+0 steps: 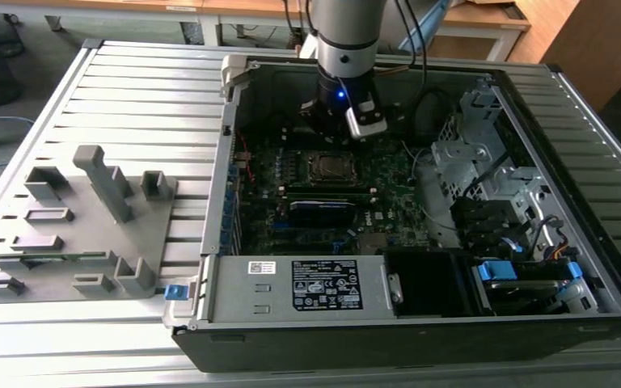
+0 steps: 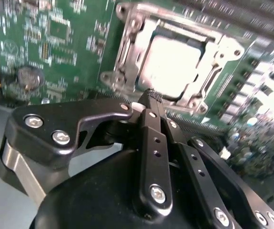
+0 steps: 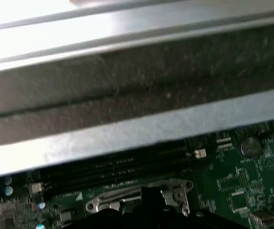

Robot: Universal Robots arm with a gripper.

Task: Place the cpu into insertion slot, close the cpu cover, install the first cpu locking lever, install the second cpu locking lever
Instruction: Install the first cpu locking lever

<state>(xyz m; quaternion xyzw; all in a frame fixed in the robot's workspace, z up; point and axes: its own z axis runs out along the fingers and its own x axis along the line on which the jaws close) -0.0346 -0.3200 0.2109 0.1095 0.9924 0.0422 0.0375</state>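
Inside the open computer case (image 1: 419,323), the tool (image 2: 150,94) hangs just over the far edge of the insertion slot (image 1: 332,166), its fingers clenched together to a single tip and grasping nothing. The cpu (image 2: 172,64) already lies seated in the slot, and the cpu cover (image 2: 132,57) frames it flat, so the narrow closed tip looks suited to pressing a locking lever rather than carrying a part. The second wrist view gives the bright chip top and the metal frame close up; the exterior view gives the whole motherboard (image 1: 289,190), the power supply box (image 1: 310,284) and the grey fixture (image 1: 73,234) on the slatted worktop (image 1: 127,89).
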